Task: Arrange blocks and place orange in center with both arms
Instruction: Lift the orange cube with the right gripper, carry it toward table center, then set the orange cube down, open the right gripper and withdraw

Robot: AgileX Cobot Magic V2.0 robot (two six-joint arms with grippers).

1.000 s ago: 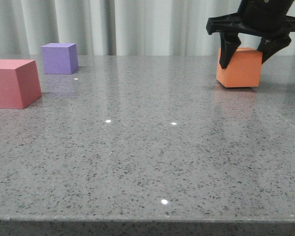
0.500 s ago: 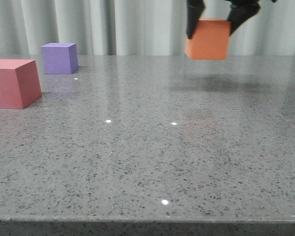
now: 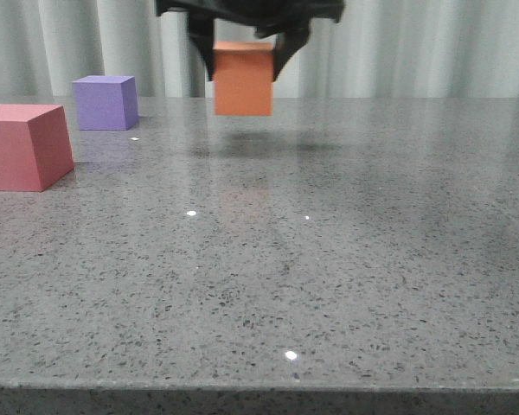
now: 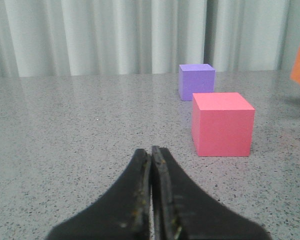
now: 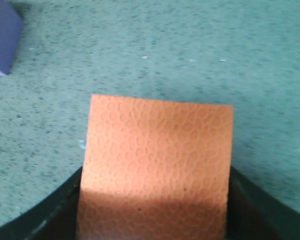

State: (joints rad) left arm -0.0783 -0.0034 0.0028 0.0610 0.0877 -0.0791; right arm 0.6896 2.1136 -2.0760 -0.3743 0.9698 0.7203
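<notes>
My right gripper [image 3: 244, 54] is shut on the orange cube [image 3: 243, 79] and holds it in the air above the far middle of the grey table; the cube fills the lower middle of the right wrist view [image 5: 157, 165]. The purple cube [image 3: 105, 102] stands at the far left, and the pinkish-red cube [image 3: 24, 145] stands nearer at the left edge. In the left wrist view my left gripper [image 4: 151, 152] is shut and empty, low over the table, with the pinkish-red cube [image 4: 222, 123] and the purple cube [image 4: 196, 81] beyond it. The left gripper does not show in the front view.
The speckled grey table [image 3: 329, 259] ends in a front edge near the bottom of the front view. Pale curtains [image 3: 415, 43] hang behind the table. A corner of the purple cube [image 5: 2, 32] shows in the right wrist view.
My right gripper lifted the orange cube off the table at the far right and carried it left, to above the far middle. The purple and pinkish-red cubes have not moved.
</notes>
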